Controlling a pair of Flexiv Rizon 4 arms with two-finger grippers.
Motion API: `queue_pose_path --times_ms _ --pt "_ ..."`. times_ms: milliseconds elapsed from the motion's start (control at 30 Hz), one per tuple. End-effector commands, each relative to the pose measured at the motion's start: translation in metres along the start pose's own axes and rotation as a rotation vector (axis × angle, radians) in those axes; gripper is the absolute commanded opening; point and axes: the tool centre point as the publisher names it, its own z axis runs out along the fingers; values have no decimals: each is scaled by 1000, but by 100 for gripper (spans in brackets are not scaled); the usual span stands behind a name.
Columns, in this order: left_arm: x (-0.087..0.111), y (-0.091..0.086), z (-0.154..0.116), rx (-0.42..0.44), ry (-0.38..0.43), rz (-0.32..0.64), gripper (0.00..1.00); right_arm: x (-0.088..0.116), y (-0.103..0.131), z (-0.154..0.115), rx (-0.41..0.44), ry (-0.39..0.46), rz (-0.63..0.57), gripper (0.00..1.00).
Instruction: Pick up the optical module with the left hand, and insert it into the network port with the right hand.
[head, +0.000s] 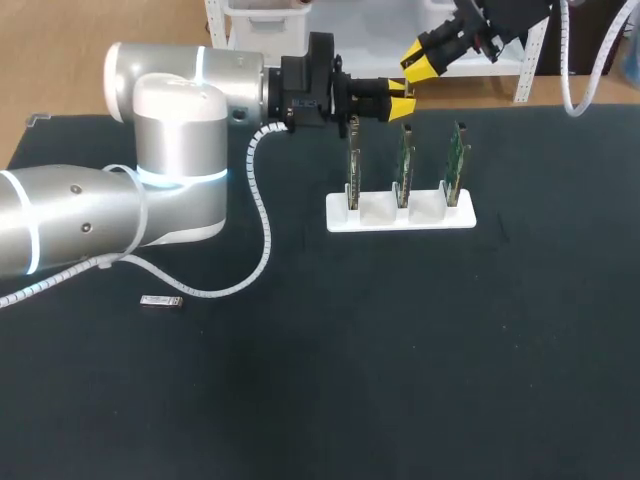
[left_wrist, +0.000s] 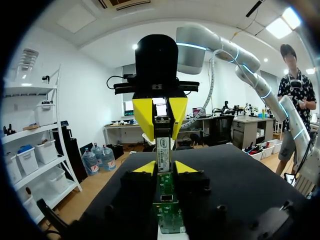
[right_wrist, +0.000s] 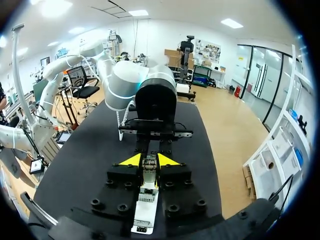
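1. My left hand (left_wrist: 165, 167) is closed on the near end of the silver, bar-shaped optical module with a white label (left_wrist: 163, 149). Its yellow tips press the module from both sides.
2. My right hand (right_wrist: 149, 159) meets the left hand tip to tip and appears closed on the module's other end. The module therefore bridges both hands in the air, above the black table (head: 300, 380).
3. Key relation: the module's long axis runs straight along the line from one hand to the other. Neither hand is nearer, since each holds an end.
4. Below the two hands stands a white plastic holder (head: 425, 218) carrying three upright green circuit boards (head: 403, 160). The board nearest my left arm (left_wrist: 167, 212) shows through the gap between my left fingers, just under the module.
5. Judgement: this is the hand-over. The left hand must let go before the right hand can turn the module's free end down toward a board. The network port itself is too small to tell.
6. A second small silver module (head: 160, 301) lies flat on the table, well apart from the holder.
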Motion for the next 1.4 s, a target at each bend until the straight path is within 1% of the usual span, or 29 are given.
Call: queue_pose_path --times_ms 33,900,967,1333,1400 --pt "-1 -1 0 -3 1 1 100 0 -4 0 -2 0 1 0" --pt "-1 -1 -1 -7 -1 11 100 -1 -9 0 4 -6 3 0" --pt "-2 -1 -1 -15 8 14 100 -1 -9 0 5 -6 4 0" --pt "-3 0 -9 -2 51 3 100 -1 -12 1 7 -10 8 0" --pt "-5 -1 -14 0 89 9 100 -1 -12 2 7 -10 8 0"
